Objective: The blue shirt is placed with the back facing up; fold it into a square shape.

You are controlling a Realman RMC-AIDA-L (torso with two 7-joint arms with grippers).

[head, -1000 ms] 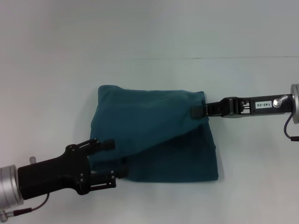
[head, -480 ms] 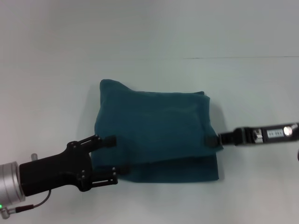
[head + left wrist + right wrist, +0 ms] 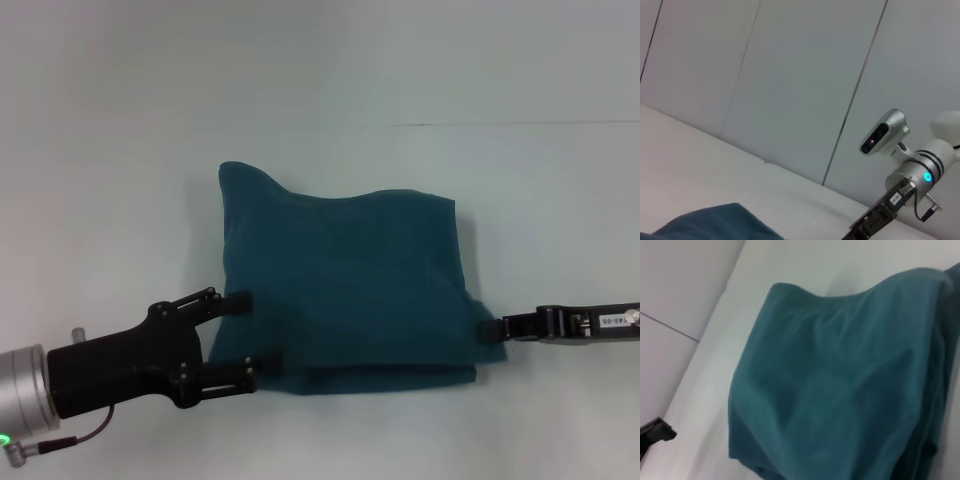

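The blue shirt (image 3: 345, 285) lies mid-table (image 3: 120, 150), already a compact, roughly square bundle w/ a lower layer peeking out along the near edge. Left gripper (image 3: 238, 335) sits at the shirt's near-left corner, fingers spread wide, one prong above & one below that corner, not visibly pinching cloth; just hovering open above that side. Right gripper (image 3: 490, 329) is at the near-right corner, tip touching the cloth edge; can't tell if it's clamping or released. Far-left corner pokes up a bit, so the square isn't quite tidy.
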